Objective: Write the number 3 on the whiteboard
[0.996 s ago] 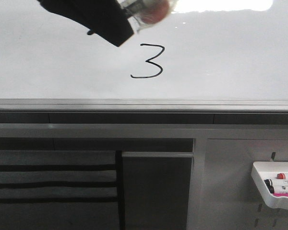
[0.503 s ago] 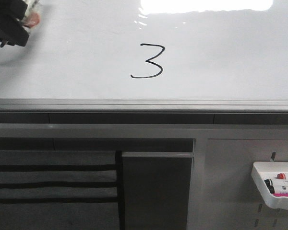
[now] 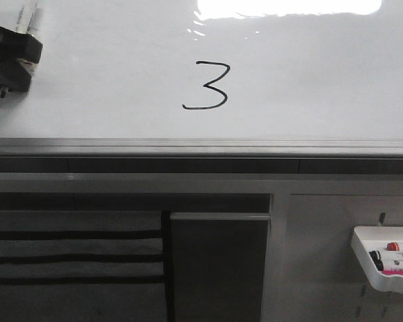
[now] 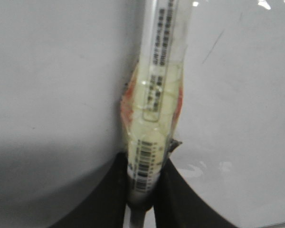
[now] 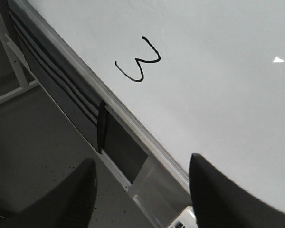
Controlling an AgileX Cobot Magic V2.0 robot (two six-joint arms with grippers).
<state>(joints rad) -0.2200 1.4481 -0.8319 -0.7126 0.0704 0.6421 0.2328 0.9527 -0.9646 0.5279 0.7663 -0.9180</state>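
A thin black number 3 [image 3: 206, 86] is written on the glossy whiteboard [image 3: 309, 74], a little left of its middle; it also shows in the right wrist view [image 5: 138, 64]. My left gripper [image 3: 7, 60] sits at the board's far left edge, well left of the digit. It is shut on a tape-wrapped marker [image 4: 154, 99] with a barcode label, which points out over the white board [image 4: 52, 76]. My right gripper [image 5: 141, 192] is open and empty, off the board above its grey metal rim [image 5: 133, 128]; it does not show in the front view.
The grey metal rim [image 3: 201, 146] runs along the board's near edge. Below it stand dark grey panels [image 3: 218, 268] and a pegboard wall. A small white plastic tray [image 3: 384, 261] with markers hangs at the lower right. Glare [image 3: 289, 7] lies on the board's far edge.
My left gripper with the marker has swung from beside the digit to the board's far left edge, then dropped slightly. The 3 is unchanged.
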